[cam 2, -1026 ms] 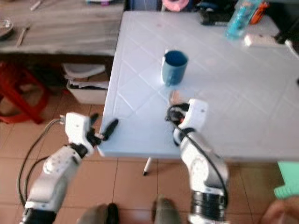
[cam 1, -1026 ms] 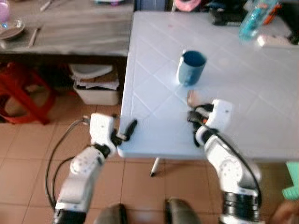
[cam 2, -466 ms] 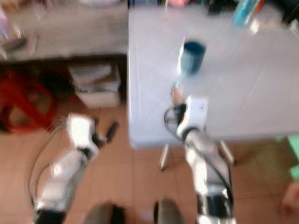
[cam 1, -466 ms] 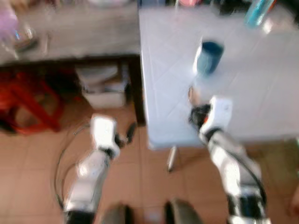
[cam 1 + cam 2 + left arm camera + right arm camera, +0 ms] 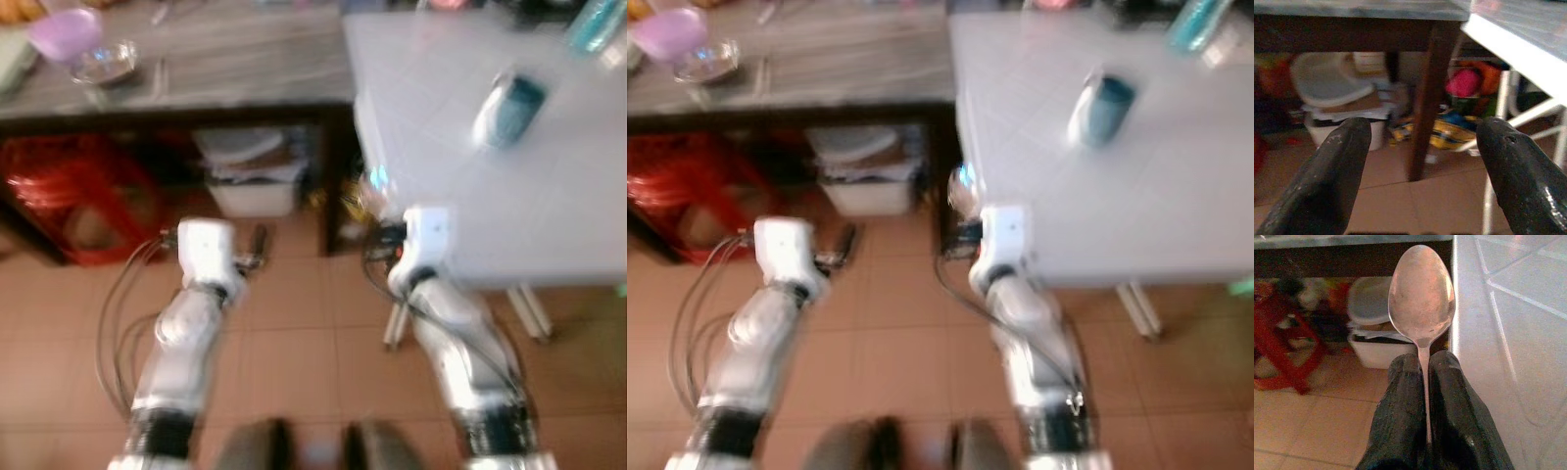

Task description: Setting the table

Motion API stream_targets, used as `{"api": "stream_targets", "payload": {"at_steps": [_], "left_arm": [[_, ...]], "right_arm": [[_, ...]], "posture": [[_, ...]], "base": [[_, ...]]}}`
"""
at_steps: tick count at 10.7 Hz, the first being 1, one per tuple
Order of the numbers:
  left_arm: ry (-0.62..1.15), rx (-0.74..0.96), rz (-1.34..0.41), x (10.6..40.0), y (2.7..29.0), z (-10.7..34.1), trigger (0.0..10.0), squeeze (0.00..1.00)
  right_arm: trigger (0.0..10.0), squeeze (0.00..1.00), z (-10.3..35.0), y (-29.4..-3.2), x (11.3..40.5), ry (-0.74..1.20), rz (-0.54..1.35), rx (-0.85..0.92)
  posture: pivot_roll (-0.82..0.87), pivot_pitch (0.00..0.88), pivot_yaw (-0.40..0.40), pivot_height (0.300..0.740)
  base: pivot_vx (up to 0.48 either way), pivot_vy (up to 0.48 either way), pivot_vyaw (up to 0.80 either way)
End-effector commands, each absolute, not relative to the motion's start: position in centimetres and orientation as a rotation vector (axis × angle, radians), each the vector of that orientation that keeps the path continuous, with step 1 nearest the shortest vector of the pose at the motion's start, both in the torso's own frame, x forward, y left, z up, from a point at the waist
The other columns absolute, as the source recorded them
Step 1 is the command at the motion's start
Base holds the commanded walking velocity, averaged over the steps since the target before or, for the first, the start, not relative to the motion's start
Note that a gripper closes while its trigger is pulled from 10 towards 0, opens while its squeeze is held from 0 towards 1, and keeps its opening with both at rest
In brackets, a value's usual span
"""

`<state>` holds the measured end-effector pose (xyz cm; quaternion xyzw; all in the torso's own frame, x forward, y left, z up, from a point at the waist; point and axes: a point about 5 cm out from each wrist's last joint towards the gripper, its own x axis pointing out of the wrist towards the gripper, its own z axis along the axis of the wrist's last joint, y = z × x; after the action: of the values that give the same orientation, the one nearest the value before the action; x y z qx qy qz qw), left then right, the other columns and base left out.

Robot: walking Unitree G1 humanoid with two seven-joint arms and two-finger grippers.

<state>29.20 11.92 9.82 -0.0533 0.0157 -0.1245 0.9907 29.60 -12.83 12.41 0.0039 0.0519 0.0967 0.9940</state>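
Steel spoon [image 5: 1421,298] pinched between right fingers [image 5: 1400,421] — bowl outward, handle along them; left fingers [image 5: 1327,181] spread.

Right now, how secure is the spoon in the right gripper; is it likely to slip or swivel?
Probably stiff and light: the spoon looks like thin polished metal. The right gripper pinches only its narrow handle, so the smooth shaft may swivel or slide if bumped.

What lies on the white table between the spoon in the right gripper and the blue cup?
Bare tabletop: in the left eye view, nothing sits on the white table between the spoon, shut in the right gripper, and the blue cup.
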Motion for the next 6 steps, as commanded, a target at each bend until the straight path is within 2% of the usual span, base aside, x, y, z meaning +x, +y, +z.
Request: {"api": "stream_targets", "payload": {"at_steps": [1, 3, 6], "left_arm": [[0.030, -0.081, -0.233, 29.32, 12.45, 9.73, 10.0, 0.00], [0.020, -0.077, -0.236, 29.49, 12.27, 9.83, 10.0, 0.00], [0.006, -0.066, -0.226, 29.79, 12.41, 9.94, 10.0, 0.00]], "right_arm": [[0.0, 0.00, 12.31, -13.09, 29.59, 0.086, 0.167, 0.008], [0.0, 0.00, 12.75, -13.24, 29.99, 0.054, 0.167, -0.007], [0.0, 0.00, 13.02, -13.68, 30.35, 0.025, 0.158, -0.024]], "posture": [[-0.10, 0.132, 0.028, 0.740], [-0.10, 0.126, 0.038, 0.740], [-0.11, 0.127, 0.038, 0.740]], "base": [[0.262, 0.401, 0.00], [0.323, 0.351, 0.00], [0.466, 0.000, 0.00]]}}
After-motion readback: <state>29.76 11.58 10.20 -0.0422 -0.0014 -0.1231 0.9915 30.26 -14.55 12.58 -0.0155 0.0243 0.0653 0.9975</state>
